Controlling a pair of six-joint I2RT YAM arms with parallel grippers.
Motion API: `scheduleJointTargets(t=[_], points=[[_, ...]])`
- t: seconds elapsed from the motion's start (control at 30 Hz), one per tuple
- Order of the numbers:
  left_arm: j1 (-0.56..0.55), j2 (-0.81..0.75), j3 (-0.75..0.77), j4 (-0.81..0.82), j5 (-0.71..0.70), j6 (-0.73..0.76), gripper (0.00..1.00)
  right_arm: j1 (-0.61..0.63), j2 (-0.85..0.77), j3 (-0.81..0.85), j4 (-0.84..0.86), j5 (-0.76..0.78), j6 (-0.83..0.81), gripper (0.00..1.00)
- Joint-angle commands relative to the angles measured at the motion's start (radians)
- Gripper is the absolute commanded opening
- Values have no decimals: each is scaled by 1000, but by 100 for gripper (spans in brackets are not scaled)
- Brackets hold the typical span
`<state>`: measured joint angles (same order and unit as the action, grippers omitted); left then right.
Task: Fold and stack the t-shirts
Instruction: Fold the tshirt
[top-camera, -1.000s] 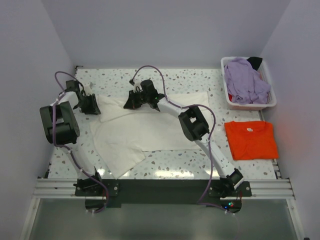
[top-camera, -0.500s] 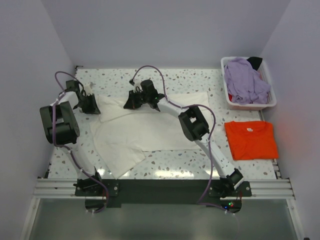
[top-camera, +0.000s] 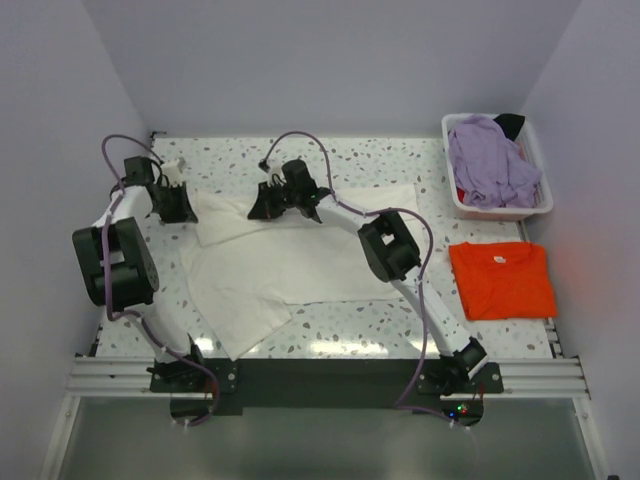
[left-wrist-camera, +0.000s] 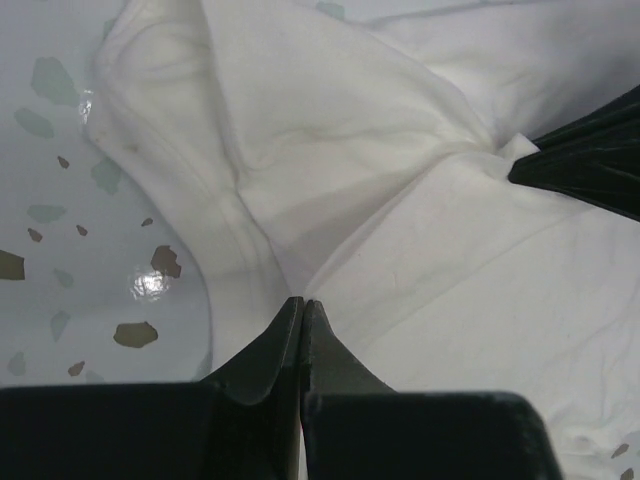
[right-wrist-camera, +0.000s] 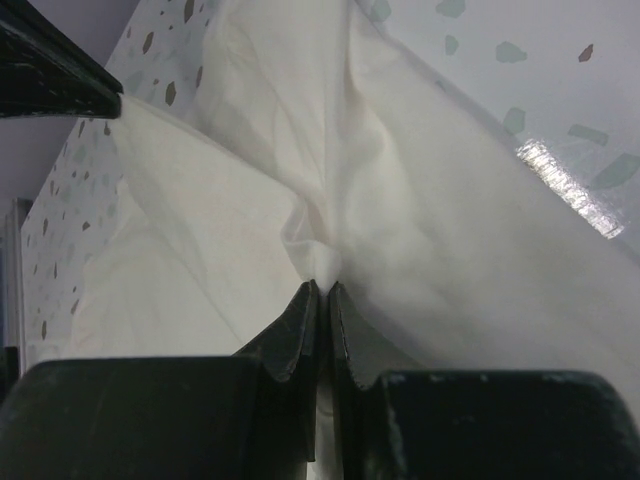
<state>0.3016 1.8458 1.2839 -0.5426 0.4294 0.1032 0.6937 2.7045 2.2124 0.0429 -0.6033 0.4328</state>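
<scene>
— What do the surfaces look like?
— The bench (top-camera: 340, 325) is glossy, speckled white stone-look with patches of glare. The cream-white t-shirt (left-wrist-camera: 330, 130) is soft, matt, creased cloth.
— And the rest?
— The jaws are smooth matt black plastic. The orange-red t-shirt (top-camera: 502, 280) and lavender t-shirt (top-camera: 490, 160) are matt cloth. The basket (top-camera: 497, 212) is smooth white plastic.

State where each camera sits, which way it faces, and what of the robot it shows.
Top external: above and behind the arms, looking down at the table; both arms show whole, bases nearest.
Left wrist: on the left arm, looking along the left gripper, shut on the cream-white t-shirt.
Right wrist: on the right arm, looking along the right gripper, pinching that shirt.
Shared: each wrist view catches the other gripper's dark tip.
</scene>
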Motion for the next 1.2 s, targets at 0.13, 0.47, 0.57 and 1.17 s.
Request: scheduleJointTargets(t=[0.13,0.47,0.57,1.17], points=[[7,-129,-54,-30,83,116,0,7,-98,-3,35,-47,-26,0],[4,-212,-90,-135,121,252,0,7,-170,-71,32,-90,-71,0],[-2,-246,-109,-163,123,285,0,6,-190,-98,29,-101,-81,0],[-93,-370,-169,-324,140,428,0,6,-259,-198,-12,-161,-143,0]])
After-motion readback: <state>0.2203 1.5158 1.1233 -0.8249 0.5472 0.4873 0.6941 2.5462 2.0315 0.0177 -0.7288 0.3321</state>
